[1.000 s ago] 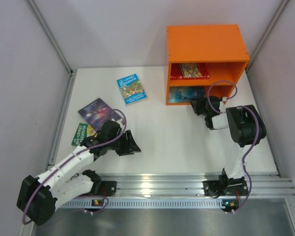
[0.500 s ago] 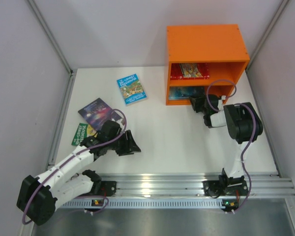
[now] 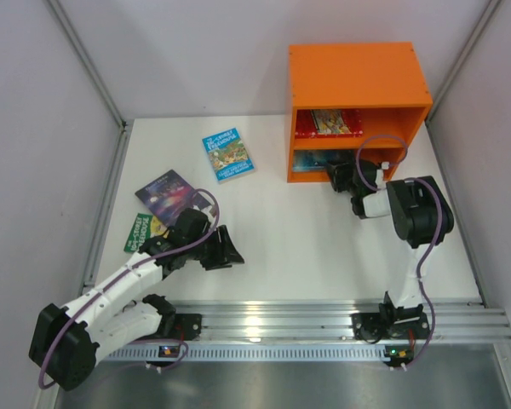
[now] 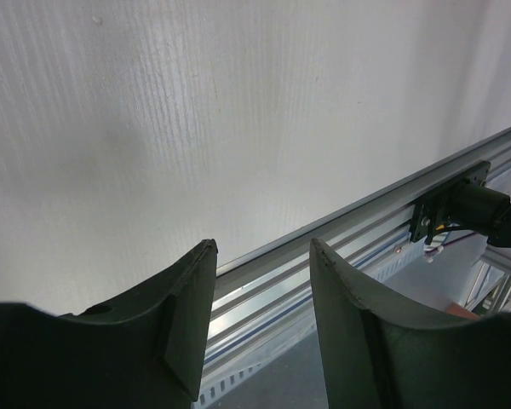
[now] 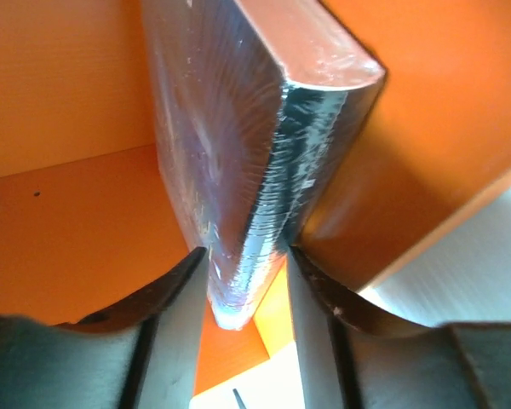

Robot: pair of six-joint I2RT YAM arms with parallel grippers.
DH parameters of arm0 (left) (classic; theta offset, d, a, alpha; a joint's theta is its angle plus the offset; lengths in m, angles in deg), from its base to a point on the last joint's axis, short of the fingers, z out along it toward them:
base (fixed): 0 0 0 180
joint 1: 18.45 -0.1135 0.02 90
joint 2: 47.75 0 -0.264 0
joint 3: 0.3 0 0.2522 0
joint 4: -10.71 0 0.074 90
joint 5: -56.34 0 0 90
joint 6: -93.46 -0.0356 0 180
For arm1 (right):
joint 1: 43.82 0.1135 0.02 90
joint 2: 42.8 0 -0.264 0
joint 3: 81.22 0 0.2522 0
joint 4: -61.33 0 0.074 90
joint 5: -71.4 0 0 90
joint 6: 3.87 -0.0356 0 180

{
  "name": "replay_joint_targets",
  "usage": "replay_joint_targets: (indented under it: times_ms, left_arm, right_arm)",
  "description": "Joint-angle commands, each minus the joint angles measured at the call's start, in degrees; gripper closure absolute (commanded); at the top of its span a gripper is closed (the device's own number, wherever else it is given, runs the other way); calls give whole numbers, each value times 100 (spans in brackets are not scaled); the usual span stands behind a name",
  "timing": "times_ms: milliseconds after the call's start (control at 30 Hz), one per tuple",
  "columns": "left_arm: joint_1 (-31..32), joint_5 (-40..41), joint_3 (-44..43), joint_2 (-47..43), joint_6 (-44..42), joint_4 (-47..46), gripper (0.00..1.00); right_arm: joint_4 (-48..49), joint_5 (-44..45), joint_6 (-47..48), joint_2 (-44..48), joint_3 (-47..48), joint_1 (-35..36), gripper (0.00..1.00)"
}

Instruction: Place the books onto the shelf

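Frankly — light-blue book (image 3: 227, 155) title; illegible

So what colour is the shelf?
Bright orange; the shelf shows best from the top external camera.

Orange shelf (image 3: 358, 77) at the far right of the worktop (image 3: 289, 247): red-bordered book (image 3: 328, 123) in the upper compartment, teal-blue book (image 3: 311, 161) in the lower. Flat at left: light-blue illustrated book (image 3: 227, 155), purple starry book (image 3: 166, 192), green book (image 3: 140, 231).

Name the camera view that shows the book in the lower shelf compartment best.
Right wrist: the book takes up the upper middle of the frame, edge-on between the fingers of the right hand. Top external shows only its teal sliver inside the shelf. Left wrist shows none of it.
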Motion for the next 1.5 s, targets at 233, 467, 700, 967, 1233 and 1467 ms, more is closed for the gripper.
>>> replay_joint_targets:
  times_ms: [233, 467, 700, 967, 1233, 1467]
  left_arm:
    - [-6, 575, -711, -142, -190, 329, 41]
    - [-461, 892, -1652, 60, -629, 707, 20]
    - [-3015, 234, -1847, 122, -735, 691, 14]
    - [-4732, 399, -1029, 254, -322, -205, 14]
    - [-5464, 716, -282, 1070, -287, -1371, 16]
    - [-5877, 804, -597, 2177, -120, -2263, 19]
  right_arm:
    - [190, -172, 560, 916, -204, 61, 42]
    - [226, -507, 1043, 2173, -1084, 385, 29]
    - [50, -155, 1352, 3361, -2217, 1922, 5]
    - [84, -427, 1475, 3538, -2384, 2899, 0]
    - [472, -656, 1448, 3924, -3158, 2970, 0]
    - [296, -647, 1747, 4214, -3423, 2970, 0]
